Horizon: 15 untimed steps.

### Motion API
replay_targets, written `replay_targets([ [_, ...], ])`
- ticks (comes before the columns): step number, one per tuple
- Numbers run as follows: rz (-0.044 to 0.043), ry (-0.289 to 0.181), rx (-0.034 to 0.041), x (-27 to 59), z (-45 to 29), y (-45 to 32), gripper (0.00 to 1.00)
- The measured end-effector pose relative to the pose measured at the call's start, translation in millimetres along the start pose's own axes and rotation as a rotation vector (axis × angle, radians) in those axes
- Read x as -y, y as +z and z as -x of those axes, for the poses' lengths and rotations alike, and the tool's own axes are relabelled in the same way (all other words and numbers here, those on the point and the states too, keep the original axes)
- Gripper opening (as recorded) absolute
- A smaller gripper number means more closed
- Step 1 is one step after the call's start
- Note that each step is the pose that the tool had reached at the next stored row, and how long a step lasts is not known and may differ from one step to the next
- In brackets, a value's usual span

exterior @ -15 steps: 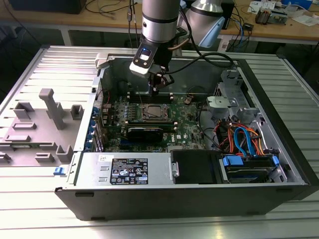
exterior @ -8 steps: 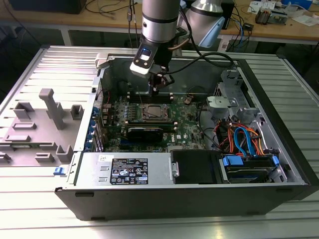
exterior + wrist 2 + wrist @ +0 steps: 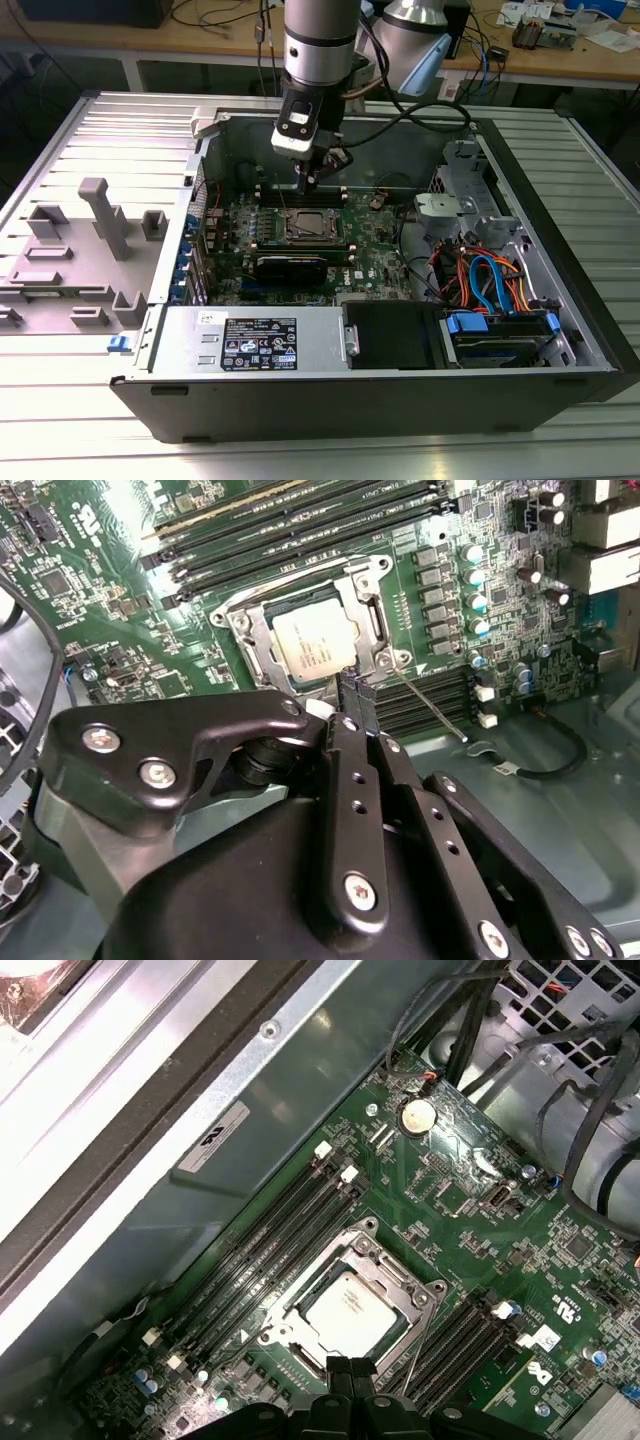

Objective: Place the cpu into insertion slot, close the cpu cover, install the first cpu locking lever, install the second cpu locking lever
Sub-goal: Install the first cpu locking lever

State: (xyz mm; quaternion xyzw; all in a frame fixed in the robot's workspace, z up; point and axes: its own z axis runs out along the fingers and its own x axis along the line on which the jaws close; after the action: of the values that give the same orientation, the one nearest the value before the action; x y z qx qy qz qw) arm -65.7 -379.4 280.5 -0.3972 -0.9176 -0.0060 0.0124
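the exterior view looks down from well back on the near side, over the whole open computer case (image 3: pixel 300 405). both wrist views sit close above the motherboard (image 3: pixel 90 570) (image 3: pixel 560 1250), looking down past the gripper (image 3: pixel 355 685) (image 3: pixel 347 1368), and share the cpu (image 3: pixel 312 645) (image 3: pixel 350 1310).

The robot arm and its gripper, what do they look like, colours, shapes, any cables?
The arm is a silver-grey cylinder with dark bands and a white-and-black wrist block; a black cable loops beside it. The gripper is matte black linkage bars with silver screws, tapering to narrow fingers.
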Motion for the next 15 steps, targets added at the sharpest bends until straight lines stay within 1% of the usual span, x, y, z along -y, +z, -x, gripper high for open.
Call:
replay_targets([
  [4, -0.0005, -0.019, -0.0001, 4.8, -4.3, 0.0, 0.11],
  [6, 0.0, -0.032, -0.001, 8.5, -7.8, 0.2, 0.11],
  [11, -0.0013, -0.078, -0.001, 10.5, -9.3, 0.3, 0.11],
  [14, -0.003, -0.129, -0.001, 11.1, -9.8, 0.2, 0.11],
  [15, -0.004, -0.163, -0.0011, 11.4, -10.0, 0.2, 0.11],
])
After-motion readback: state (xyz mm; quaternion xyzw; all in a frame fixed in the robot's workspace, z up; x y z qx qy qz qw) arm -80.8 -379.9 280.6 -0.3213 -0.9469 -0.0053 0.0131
